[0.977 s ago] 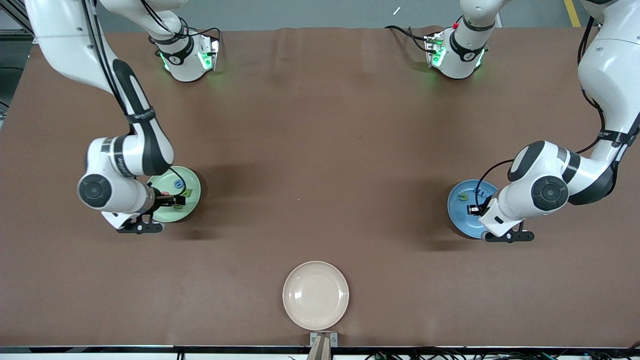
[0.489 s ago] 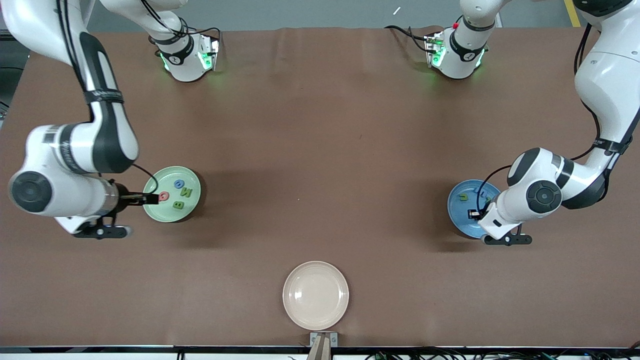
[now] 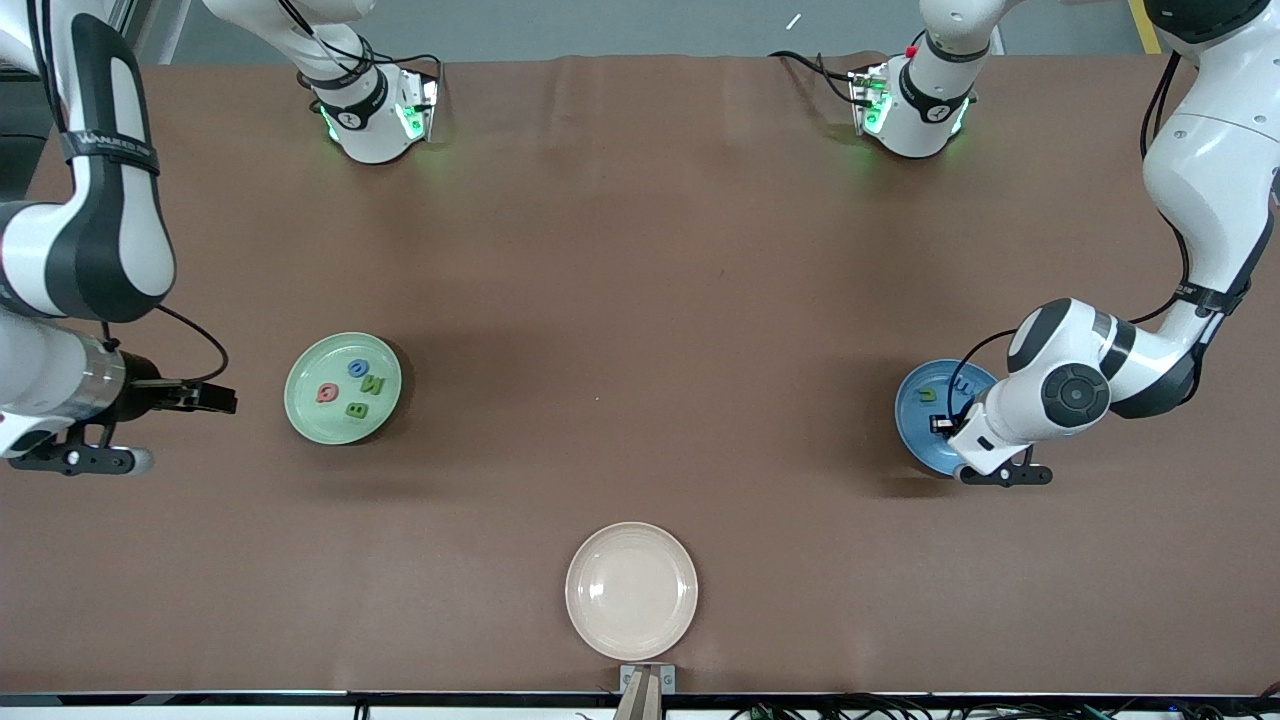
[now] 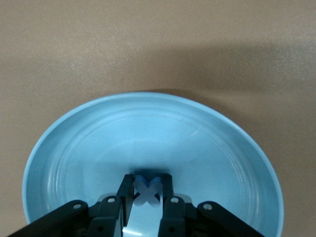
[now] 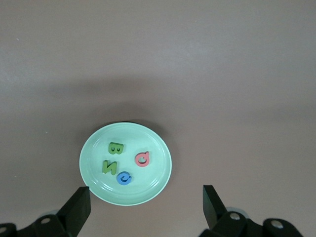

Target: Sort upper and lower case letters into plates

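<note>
The pale green plate [image 3: 385, 400] holds several letters: a pinkish red one [image 3: 327, 392], a blue one [image 3: 356, 368], a green N [image 3: 373, 384] and a green B [image 3: 356, 409]. My right gripper [image 3: 222, 399] is open and empty, off the plate toward the right arm's end of the table. Its wrist view shows the plate [image 5: 96, 173] and the letters between its wide-open fingertips [image 5: 81, 197]. My left gripper [image 3: 940, 424] is low over the blue plate [image 3: 915, 420], shut on a blue letter x [image 4: 147, 191]. A green letter [image 3: 928, 395] lies in that plate.
An empty cream-beige plate [image 3: 631, 590] sits at the table edge nearest the front camera, midway between the arms. The two arm bases [image 3: 375, 120] stand along the farthest edge.
My right gripper has drawn back off the green plate toward the right arm's end of the table, leaving the pinkish red letter in the plate. My left gripper has barely shifted over the blue plate.
</note>
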`<state>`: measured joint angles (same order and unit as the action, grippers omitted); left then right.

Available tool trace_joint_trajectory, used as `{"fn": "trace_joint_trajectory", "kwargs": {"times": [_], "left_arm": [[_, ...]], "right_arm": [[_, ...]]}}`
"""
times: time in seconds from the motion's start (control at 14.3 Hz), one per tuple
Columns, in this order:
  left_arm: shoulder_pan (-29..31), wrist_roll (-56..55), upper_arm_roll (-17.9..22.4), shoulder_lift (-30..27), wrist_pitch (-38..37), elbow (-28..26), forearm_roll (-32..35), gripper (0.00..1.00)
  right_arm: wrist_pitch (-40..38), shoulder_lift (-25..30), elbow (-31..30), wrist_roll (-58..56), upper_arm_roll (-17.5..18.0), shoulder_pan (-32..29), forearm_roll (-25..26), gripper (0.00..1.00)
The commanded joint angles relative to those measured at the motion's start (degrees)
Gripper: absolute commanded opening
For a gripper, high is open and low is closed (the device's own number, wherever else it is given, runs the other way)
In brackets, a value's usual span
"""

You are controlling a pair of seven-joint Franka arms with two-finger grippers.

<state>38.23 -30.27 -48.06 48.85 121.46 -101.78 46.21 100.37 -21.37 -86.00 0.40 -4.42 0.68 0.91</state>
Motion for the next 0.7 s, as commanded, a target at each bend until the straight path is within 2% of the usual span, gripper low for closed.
{"fn": "trace_joint_trajectory", "kwargs": {"times": [0.0, 0.14, 0.21, 0.28, 0.35, 0.63], "left_arm": [[-0.18, 0.39, 0.51, -0.33, 1.41, -0.61, 1.43, 0.08], [-0.18, 0.39, 0.51, -0.42, 1.41, -0.61, 1.34, 0.15], [-0.09, 0.57, 0.51, -0.68, 1.41, -0.61, 1.34, 0.32], [0.17, 0.57, 0.42, -0.94, 1.32, -0.53, 1.34, 0.71], [0.35, 0.48, 0.24, -1.29, 1.23, -0.44, 1.25, 0.99], [0.79, 0.31, -1.24, -2.87, 0.88, 0.0, 0.37, 1.0]], "right_arm": [[-2.62, 0.54, 1.88, -0.83, 0.73, -1.03, 0.85, 1.0], [-4.29, 0.62, 3.02, -1.19, 0.73, -1.12, 0.94, 1.0], [-5.0, 0.62, 3.29, -1.19, 0.73, -1.3, 0.59, 1.0], [-5.35, 0.54, 3.55, -1.19, 0.82, -1.38, 0.59, 1.0], [-5.79, 0.27, 4.25, -1.19, 0.82, -1.47, 0.76, 1.0], [-6.15, 0.18, 5.05, -1.36, 0.91, -1.47, 0.24, 1.0]]}}
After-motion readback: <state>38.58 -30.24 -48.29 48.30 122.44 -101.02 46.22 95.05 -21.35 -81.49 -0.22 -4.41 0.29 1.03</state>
